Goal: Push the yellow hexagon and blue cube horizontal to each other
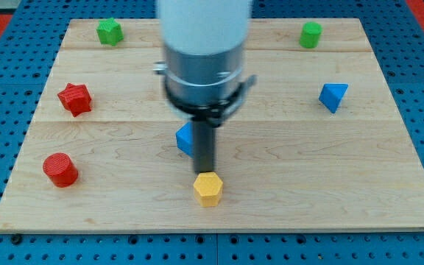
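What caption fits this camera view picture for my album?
My tip touches the yellow hexagon's top edge, the blue cube just behind the rod.

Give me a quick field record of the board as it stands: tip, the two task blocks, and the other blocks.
tip: my tip sits at the top edge of the yellow hexagon, apparently touching
yellow hexagon: low centre of the board
blue cube: just above and slightly left of the hexagon, partly hidden by the rod
alignment: not yet level; cube is higher in the view
other blocks: green star, green cylinder, red star, red cylinder, blue triangle
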`<state>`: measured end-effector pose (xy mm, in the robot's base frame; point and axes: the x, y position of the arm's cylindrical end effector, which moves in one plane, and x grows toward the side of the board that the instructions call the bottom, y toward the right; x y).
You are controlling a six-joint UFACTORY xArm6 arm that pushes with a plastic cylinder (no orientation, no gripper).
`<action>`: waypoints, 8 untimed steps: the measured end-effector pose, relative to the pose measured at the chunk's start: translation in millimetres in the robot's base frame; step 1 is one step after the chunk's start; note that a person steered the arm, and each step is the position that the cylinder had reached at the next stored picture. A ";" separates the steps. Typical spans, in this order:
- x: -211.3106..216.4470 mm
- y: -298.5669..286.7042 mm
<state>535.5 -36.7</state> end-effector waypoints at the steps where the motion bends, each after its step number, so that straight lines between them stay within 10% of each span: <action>1: -16.7 -56.2; 5: -69.8 107.3; 8: -3.6 223.7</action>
